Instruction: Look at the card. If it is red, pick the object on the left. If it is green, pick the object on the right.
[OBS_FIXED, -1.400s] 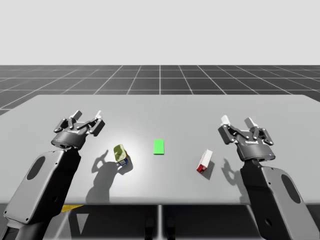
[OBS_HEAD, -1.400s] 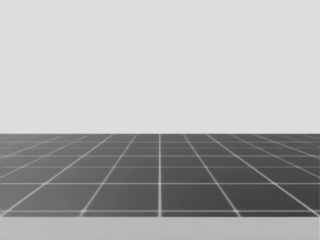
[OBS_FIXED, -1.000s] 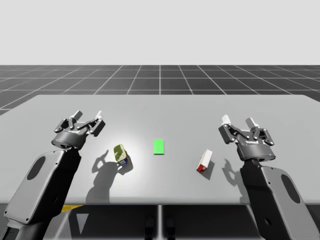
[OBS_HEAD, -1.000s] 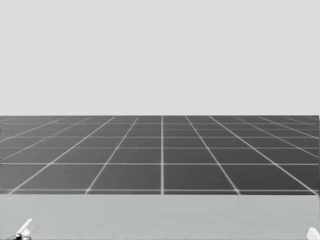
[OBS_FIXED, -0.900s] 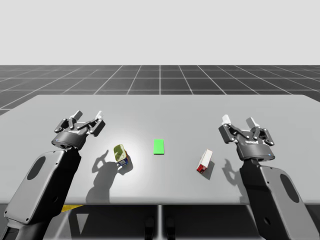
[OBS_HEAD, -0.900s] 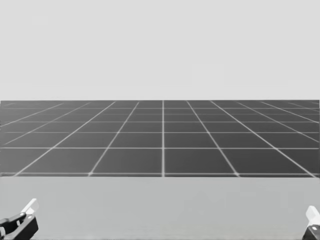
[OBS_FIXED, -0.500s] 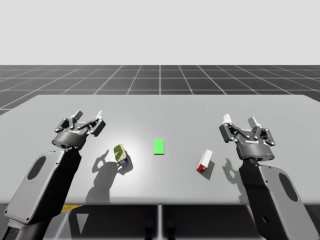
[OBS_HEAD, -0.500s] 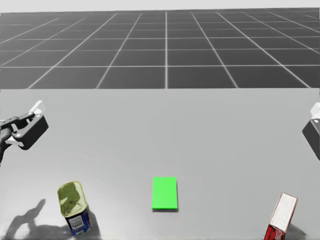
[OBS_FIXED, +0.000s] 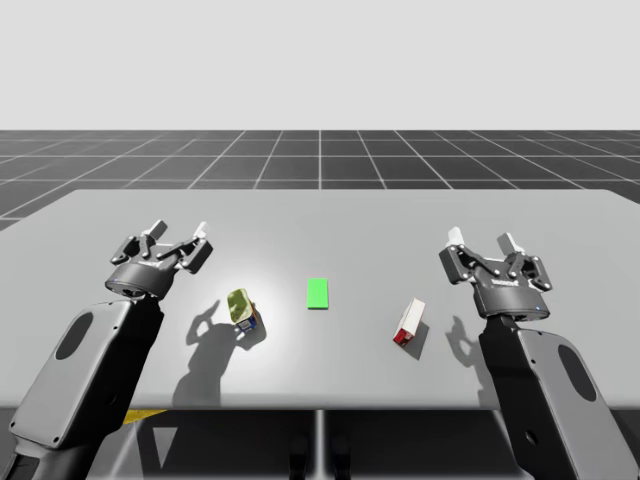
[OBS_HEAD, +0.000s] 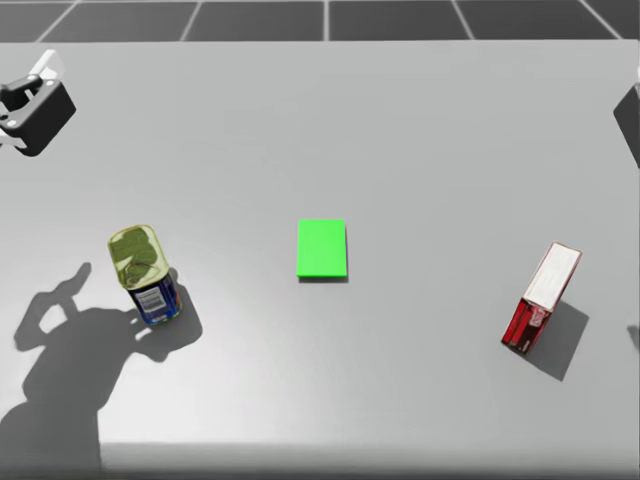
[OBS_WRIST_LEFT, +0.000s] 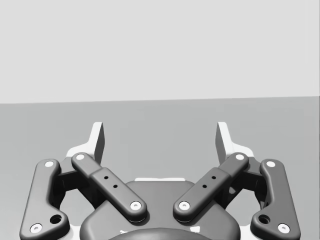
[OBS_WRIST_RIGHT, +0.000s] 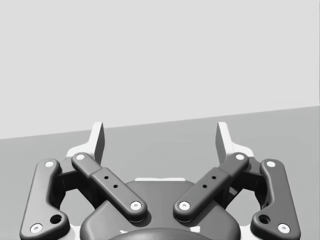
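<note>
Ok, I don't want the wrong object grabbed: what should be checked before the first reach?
1. Card colour: the card is green, so the object on the right is the target: ok.
2. Target found: the red and white box sits right of the card, apart from it: ok.
3. Right gripper ready: jaws apart, nothing between them: ok.
4. Way to the box: nothing stands between the right gripper and it: ok.
5. Left gripper out of the way: off beyond the green and blue can, jaws apart: ok.
6. Box fits between the jaws: cannot tell.

Red box (OBS_HEAD: 541, 298) well apart from card (OBS_HEAD: 322, 248)
</note>
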